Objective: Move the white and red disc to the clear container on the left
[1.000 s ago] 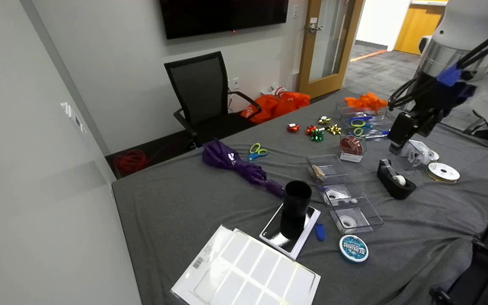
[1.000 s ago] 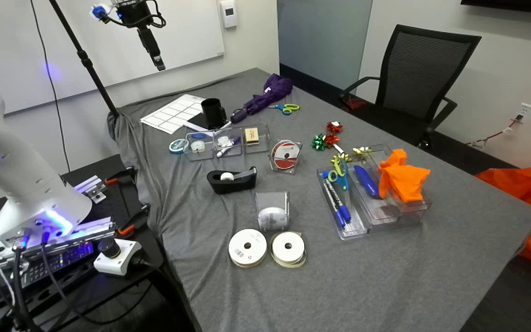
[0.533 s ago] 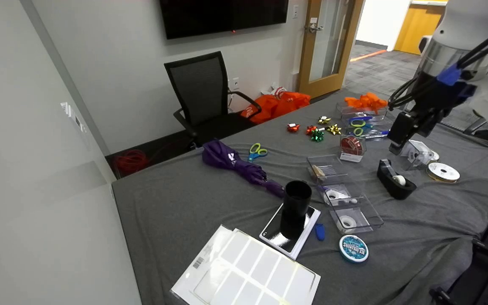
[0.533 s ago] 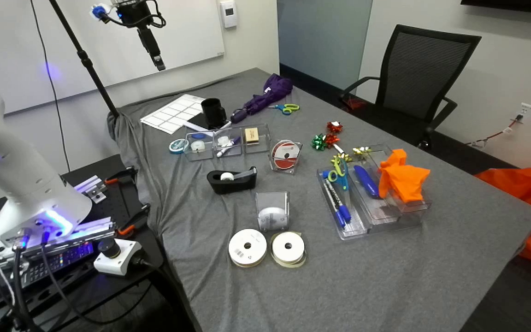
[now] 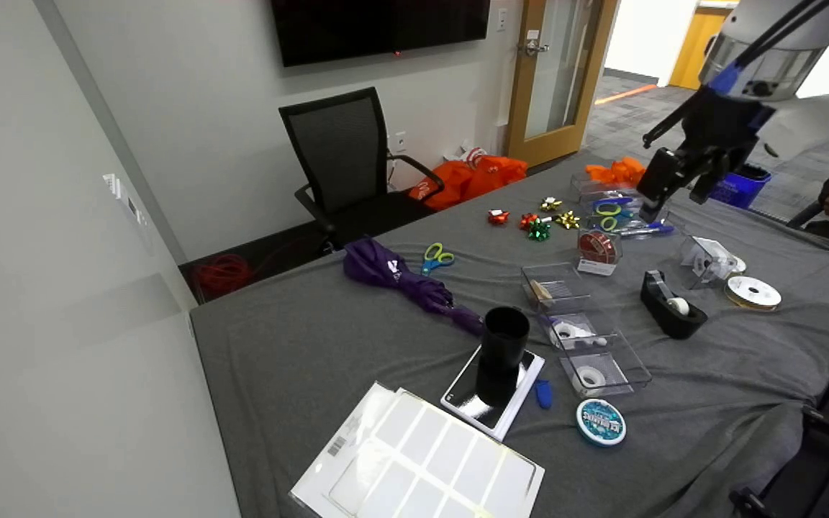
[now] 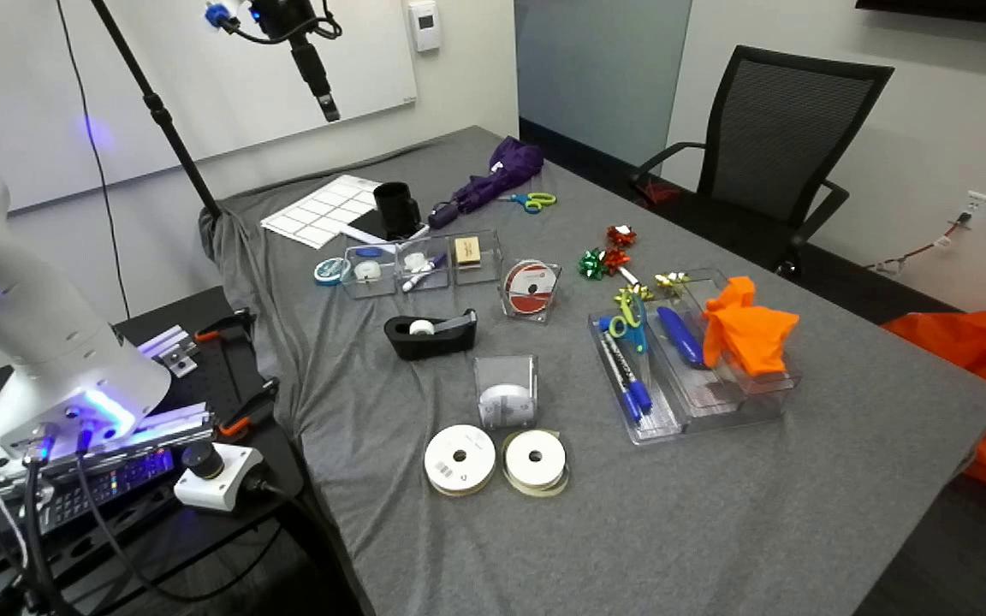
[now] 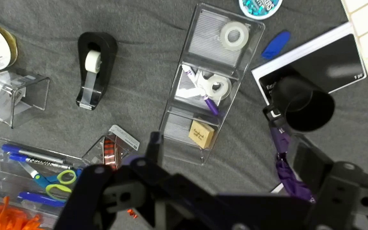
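Observation:
The white and red disc (image 6: 531, 287) looks like a spool with a white and red face, upright in its own small clear holder. In an exterior view (image 5: 598, 247) and in the wrist view (image 7: 110, 153) it shows as a red ribbon edge. A long clear tray (image 7: 203, 38) has three compartments, holding tape rolls, a marker and a wooden stamp. A separate small clear box (image 6: 506, 372) holds a white spool. I cannot tell which is the clear container on the left. My gripper (image 7: 228, 140) is open and empty, high above the table; both exterior views show it (image 5: 673, 205) (image 6: 330, 111).
A black tape dispenser (image 6: 430, 338) stands near the disc. Two white ribbon spools (image 6: 460, 459) lie close by. A clear bin (image 6: 741, 415) holds scissors, markers and orange cloth. A black mug (image 5: 505, 342) and a purple umbrella (image 5: 414, 284) lie beyond the tray.
My gripper has moved, leftward and slightly up in an exterior view, rightward and slightly up from the other viewpoint. A person's hand with a white ring now shows at one edge. Table objects are unchanged.

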Action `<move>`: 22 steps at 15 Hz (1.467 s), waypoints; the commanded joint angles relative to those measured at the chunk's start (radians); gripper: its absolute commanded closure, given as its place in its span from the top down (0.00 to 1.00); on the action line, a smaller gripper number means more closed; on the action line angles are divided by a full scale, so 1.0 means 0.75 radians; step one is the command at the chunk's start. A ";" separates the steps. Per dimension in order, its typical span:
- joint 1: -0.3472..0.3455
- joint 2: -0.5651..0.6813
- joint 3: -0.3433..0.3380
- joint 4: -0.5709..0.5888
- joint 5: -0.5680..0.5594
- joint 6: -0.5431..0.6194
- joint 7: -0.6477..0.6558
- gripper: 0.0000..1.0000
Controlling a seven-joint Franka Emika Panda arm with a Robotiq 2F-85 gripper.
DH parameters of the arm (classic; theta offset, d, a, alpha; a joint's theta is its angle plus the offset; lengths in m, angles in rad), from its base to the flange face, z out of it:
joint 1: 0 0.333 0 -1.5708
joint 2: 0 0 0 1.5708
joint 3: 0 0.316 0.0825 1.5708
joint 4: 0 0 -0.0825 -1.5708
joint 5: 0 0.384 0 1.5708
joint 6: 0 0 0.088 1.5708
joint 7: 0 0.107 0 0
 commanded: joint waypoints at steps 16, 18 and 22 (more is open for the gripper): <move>-0.029 0.495 -0.202 0.374 -0.053 0.092 0.002 1.00; -0.031 0.508 -0.204 0.386 -0.053 0.083 -0.005 1.00; -0.060 0.613 -0.250 0.480 -0.061 0.083 -0.113 1.00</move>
